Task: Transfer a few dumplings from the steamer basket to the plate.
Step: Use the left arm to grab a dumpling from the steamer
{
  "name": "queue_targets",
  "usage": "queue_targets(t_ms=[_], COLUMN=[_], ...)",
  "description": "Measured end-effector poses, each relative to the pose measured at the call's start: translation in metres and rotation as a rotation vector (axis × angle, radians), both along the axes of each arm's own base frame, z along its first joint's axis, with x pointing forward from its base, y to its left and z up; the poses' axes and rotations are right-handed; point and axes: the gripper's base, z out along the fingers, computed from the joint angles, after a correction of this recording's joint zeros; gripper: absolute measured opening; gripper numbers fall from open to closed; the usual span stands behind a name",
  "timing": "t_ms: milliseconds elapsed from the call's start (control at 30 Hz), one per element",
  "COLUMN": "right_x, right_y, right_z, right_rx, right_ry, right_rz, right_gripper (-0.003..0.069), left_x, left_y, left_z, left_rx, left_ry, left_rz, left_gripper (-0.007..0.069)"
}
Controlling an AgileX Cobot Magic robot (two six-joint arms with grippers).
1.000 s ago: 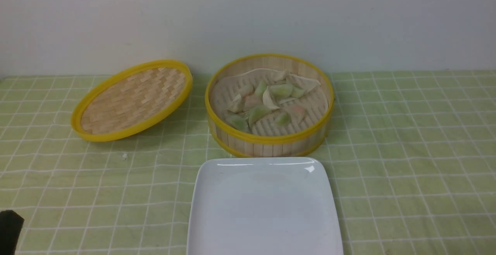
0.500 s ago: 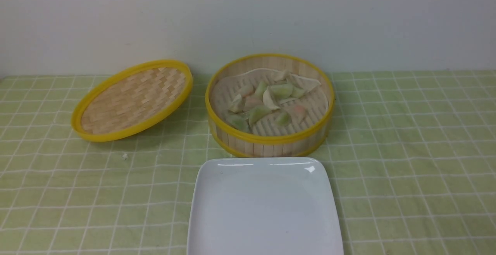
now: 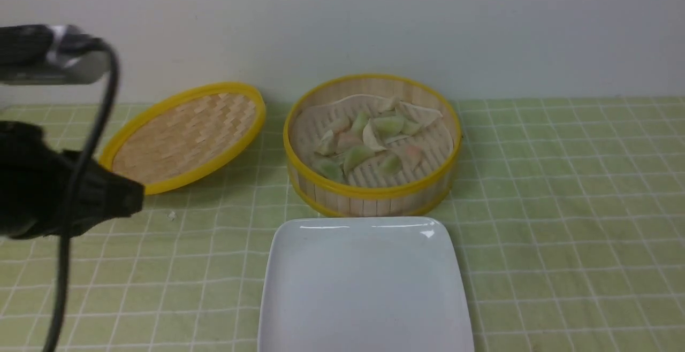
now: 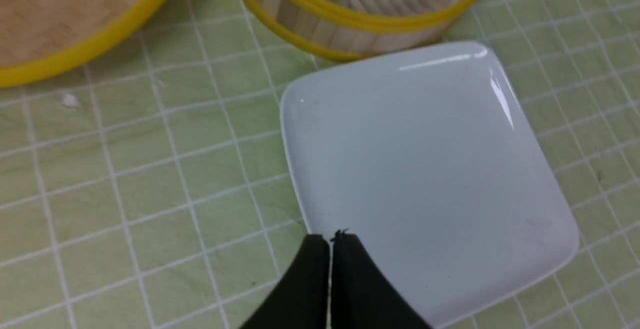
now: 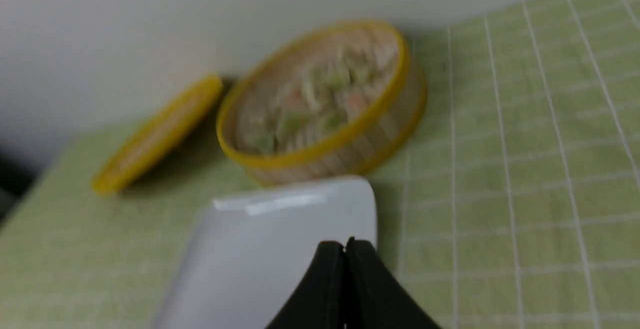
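Dumplings (image 3: 369, 140) piled in steamer basket (image 3: 374, 202), plate (image 3: 364, 288) beside it, left claw (image 4: 330, 241) and right claw (image 5: 345, 246) pinched together

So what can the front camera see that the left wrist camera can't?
Only the front view clearly shows the small crescent-shaped pale dumplings piled inside the round bamboo steamer basket. It also shows most of the shallow woven yellow-rimmed lid, the pale wall behind, and the black left arm. Only the left wrist view shows the left gripper close up, its black tips shut, seen against one edge of the glossy white square plate. Both show the plate with nothing on it, the basket's near side, some of the lid and the green checked cloth.
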Motion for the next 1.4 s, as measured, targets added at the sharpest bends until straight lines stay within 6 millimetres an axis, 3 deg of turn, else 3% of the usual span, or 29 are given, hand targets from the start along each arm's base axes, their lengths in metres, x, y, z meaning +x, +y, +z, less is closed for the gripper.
queue_targets(t_ms=[167, 333, 600, 733, 800, 967, 1133, 1400], right_x=[0.031, 0.056, 0.058, 0.057, 0.057, 0.057, 0.057, 0.057], right_y=[-0.002, -0.004, -0.002, -0.002, -0.002, -0.002, -0.001, 0.000], right_z=[0.015, 0.020, 0.021, 0.021, 0.021, 0.021, 0.021, 0.021], right_rx=[-0.220, -0.289, -0.269, -0.254, -0.242, -0.231, -0.228, -0.209], right_ry=[0.260, 0.380, 0.382, 0.395, 0.404, 0.408, 0.408, 0.407], right_rz=[0.123, 0.155, 0.165, 0.158, 0.146, 0.139, 0.140, 0.146], right_gripper=[-0.0016, -0.0016, -0.0016, -0.0016, -0.0016, -0.0016, -0.0016, -0.0016], left_x=[0.060, 0.112, 0.187, 0.218, 0.234, 0.256, 0.263, 0.266], left_y=[-0.019, -0.058, -0.116, -0.133, -0.139, -0.146, -0.148, -0.149], left_z=[-0.013, -0.024, -0.058, -0.084, -0.100, -0.129, -0.154, -0.166], left_rx=[0.028, 0.091, 0.204, 0.305, 0.332, 0.357, 0.369, 0.392], left_ry=[0.085, 0.107, 0.110, 0.104, 0.114, 0.133, 0.175, 0.181], left_rz=[-0.122, -0.262, -0.397, -0.408, -0.390, -0.372, -0.374, -0.381], left_gripper=[-0.0006, -0.0006, 0.0001, 0.0062, 0.0130, 0.0289, 0.0433, 0.0468])
